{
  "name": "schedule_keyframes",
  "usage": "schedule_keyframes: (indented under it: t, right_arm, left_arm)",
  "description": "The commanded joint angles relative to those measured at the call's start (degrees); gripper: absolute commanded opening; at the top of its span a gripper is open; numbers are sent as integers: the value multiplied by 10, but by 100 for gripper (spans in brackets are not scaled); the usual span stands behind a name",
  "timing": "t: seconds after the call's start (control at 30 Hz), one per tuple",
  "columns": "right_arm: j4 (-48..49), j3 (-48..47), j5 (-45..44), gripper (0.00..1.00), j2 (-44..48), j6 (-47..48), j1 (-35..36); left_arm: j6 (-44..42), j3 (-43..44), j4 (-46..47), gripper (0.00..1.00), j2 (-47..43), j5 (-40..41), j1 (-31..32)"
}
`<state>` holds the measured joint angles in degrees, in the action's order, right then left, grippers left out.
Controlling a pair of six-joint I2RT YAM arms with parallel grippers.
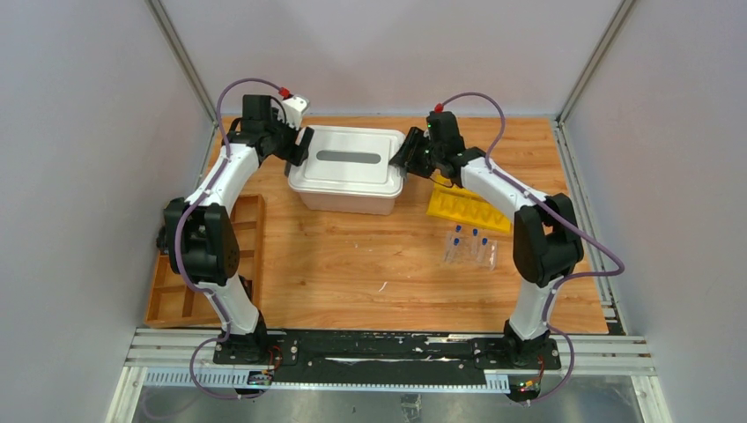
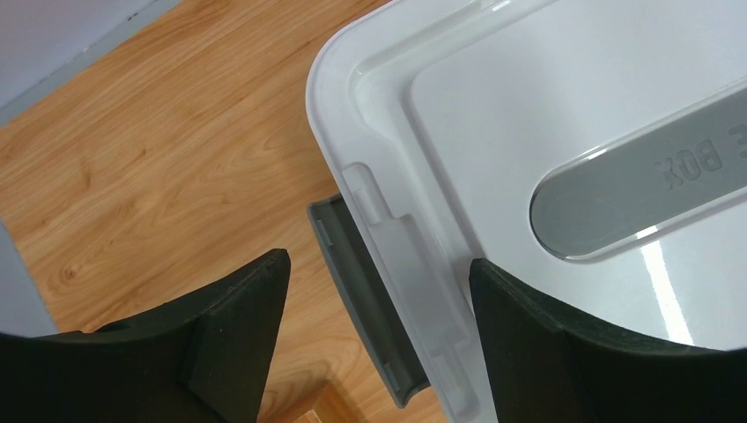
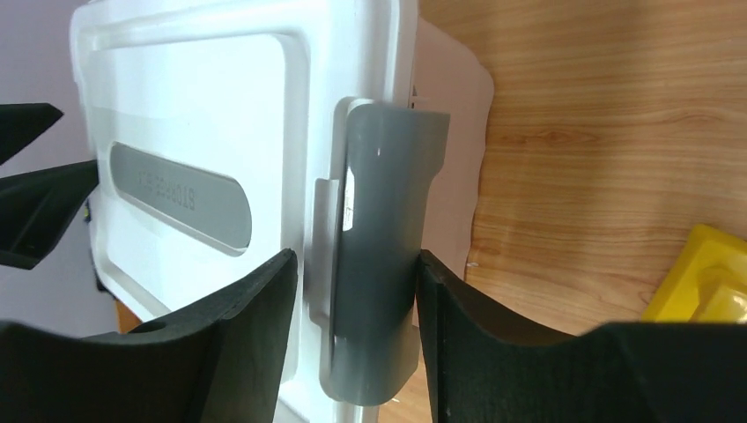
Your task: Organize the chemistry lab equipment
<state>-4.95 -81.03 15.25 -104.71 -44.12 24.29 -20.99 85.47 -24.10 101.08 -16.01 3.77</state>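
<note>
A bin [image 1: 343, 202] with a white lid [image 1: 345, 157] stands at the back middle of the table. My left gripper [image 1: 299, 145] is at its left end, open. Its fingers straddle the grey handle [image 2: 361, 291] and the lid rim with a gap on each side [image 2: 379, 260]. My right gripper [image 1: 407, 159] is at the right end, its fingers partly open on either side of the raised grey handle [image 3: 379, 229] and the lid edge [image 3: 356, 256]. A yellow tube rack [image 1: 467, 210] lies right of the bin. In front of it, small clear tubes with blue caps [image 1: 469, 247] stand in a clear rack.
A wooden divided tray [image 1: 198, 264] sits at the table's left edge beside the left arm. Grey walls close in the table on the left, right and back. The yellow rack's corner [image 3: 705, 282] lies close under my right wrist.
</note>
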Motion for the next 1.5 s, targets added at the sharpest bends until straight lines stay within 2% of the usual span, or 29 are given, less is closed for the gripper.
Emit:
schedule_keyframes:
  t: [0.0,0.2,0.3,0.4,0.47,0.57,0.63,0.77,0.93,1.03,1.17,1.47]
  right_arm:
    - [-78,-54,-65,55,-16,44,38]
    - [-138,-94,-146,51,-32,77,63]
    - [-161,-103,-195,42,-29,88,68]
    - [-166,-102,-225,34,-19,98,69]
    - [-170,-103,-232,33,-16,103,68]
    - [-172,-107,-238,34,-13,108,69]
    - [-174,-112,-244,35,-12,115,69]
    - [-176,-129,-246,36,-13,134,69]
    - [-177,-150,-215,37,-22,156,69]
    - [-180,-152,-202,37,-27,164,69]
    - [-181,-147,-194,37,-34,168,69]
    - [-190,-140,-193,38,-49,161,68]
  left_arm:
    - [-6,9,-28,80,-13,-26,6]
    - [-5,14,-30,80,-15,-27,7]
    - [5,49,-61,84,-7,-23,1]
    - [28,96,-102,93,2,-27,-16]
    - [51,121,-119,98,5,-49,-34]
    - [104,131,-128,100,1,-122,-87]
    - [122,112,-127,100,-9,-160,-100]
    - [142,48,-97,100,-20,-189,-104]
    - [191,24,-75,100,16,-234,-115]
    - [266,-3,-4,100,28,-301,-134]
    - [308,-50,66,100,23,-342,-135]
    - [312,-101,98,100,19,-371,-126]
